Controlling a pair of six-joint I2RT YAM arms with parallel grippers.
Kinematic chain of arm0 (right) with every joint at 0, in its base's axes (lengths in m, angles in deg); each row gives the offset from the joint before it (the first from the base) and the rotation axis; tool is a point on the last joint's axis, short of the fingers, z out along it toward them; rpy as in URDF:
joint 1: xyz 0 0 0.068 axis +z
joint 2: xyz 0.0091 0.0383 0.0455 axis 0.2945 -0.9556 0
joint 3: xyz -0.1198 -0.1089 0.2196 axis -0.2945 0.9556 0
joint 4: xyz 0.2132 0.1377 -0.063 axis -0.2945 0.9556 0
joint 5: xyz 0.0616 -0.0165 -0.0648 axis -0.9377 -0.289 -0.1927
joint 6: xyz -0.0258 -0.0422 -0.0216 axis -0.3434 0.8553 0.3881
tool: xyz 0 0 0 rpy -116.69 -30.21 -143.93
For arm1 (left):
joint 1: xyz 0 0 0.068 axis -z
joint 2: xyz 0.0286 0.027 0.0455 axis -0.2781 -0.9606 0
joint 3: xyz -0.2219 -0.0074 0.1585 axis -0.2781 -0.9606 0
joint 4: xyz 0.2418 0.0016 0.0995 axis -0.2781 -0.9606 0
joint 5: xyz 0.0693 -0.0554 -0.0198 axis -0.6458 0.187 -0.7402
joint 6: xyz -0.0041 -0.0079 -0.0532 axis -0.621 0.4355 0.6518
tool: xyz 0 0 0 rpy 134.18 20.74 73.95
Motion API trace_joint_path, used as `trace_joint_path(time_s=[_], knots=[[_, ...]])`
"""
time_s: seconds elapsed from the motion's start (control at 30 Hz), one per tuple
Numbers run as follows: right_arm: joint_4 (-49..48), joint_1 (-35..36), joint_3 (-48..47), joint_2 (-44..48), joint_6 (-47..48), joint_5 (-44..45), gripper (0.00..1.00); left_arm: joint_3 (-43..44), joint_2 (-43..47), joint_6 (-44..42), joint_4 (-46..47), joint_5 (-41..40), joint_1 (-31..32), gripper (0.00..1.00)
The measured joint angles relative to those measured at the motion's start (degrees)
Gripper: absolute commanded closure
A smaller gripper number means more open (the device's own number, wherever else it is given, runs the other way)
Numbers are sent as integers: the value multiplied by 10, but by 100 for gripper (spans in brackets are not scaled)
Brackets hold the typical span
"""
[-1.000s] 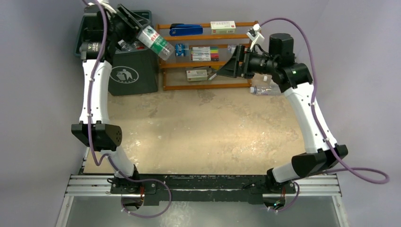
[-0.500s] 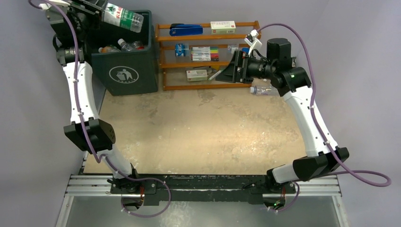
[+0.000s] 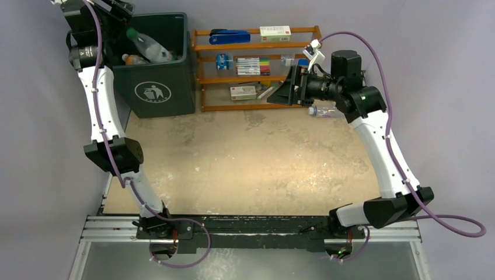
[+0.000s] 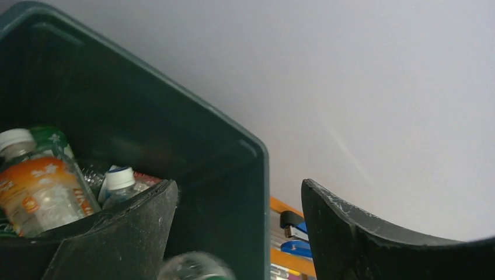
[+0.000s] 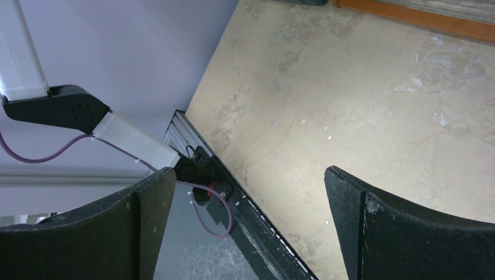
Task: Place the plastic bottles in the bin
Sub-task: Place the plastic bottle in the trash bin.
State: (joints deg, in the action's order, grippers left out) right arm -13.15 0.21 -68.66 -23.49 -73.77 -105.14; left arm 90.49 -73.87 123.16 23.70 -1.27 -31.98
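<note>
I find the left gripper point(image 4: 238, 189) above the bin's point(image 3: 156, 87) rear left corner, jaws apart, gripping nothing. A green-capped bottle point(image 3: 149, 46) lies tilted on other bottles point(image 4: 41, 192) inside the bin. The right gripper point(image 5: 250, 175) hangs before the rack point(image 3: 257, 107), jaws wide, empty. One clear bottle point(image 3: 323, 111) lies on the table point(image 3: 245, 163) beside the rack.

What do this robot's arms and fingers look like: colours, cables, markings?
The left arm and right arm both have white link shells with black joint housings and black wrists. A purple cable runs along each arm. The fingers are broad, curved, matte black blades, scuffed at the edges. A small green light glows on the right arm.
</note>
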Motion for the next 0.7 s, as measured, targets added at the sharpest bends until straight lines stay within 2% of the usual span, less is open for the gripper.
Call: trace_joint_path(time_s=[0.23, 0.4, 0.53, 0.7], knots=[[1, -3, 4, 0, -1, 0, 0, 5, -15, 0, -40, 3, 0, 20], [1, -38, 26, 0, -14, 7, 0, 2, -14, 25, -36, 19, -1, 18], [29, -99, 38, -13, -30, 54, 0, -8, -4, 76, -10, 48, -2, 17], [72, -156, 27, -57, -51, 153, 0, -98, 68, 147, 47, 83, -2, 16]])
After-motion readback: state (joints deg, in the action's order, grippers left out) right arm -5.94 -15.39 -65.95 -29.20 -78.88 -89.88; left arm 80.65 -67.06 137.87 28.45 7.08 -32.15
